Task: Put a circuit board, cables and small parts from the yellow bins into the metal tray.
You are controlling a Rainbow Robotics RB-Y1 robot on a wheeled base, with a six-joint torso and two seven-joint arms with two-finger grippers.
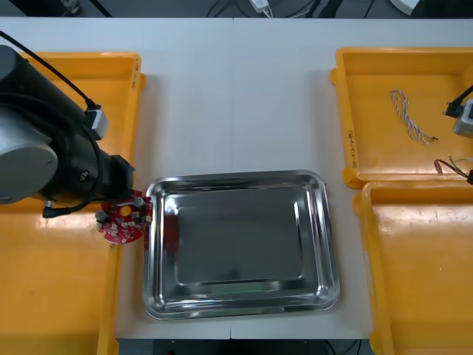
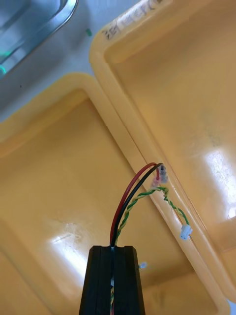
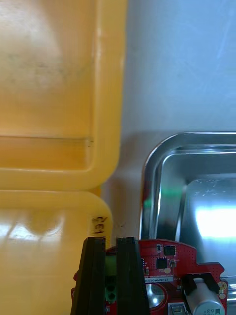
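My left gripper (image 3: 110,241) is shut on a green block at the edge of a round red circuit board (image 3: 172,263). In the front view the circuit board (image 1: 124,219) hangs between the near left yellow bin (image 1: 52,296) and the left rim of the metal tray (image 1: 157,244). My right gripper (image 2: 114,252) is shut on a cable (image 2: 132,197) of red, black and twisted green-yellow wires, over the ridge where the two right bins meet. The same cable's end (image 1: 452,166) shows at the front view's right edge. The tray holds nothing.
A twisted blue and white cable (image 1: 410,115) lies in the far right bin (image 1: 355,96). The near right bin (image 1: 414,281) and the near left bin flank the tray. My left arm's bulk (image 1: 37,148) covers much of the left bins.
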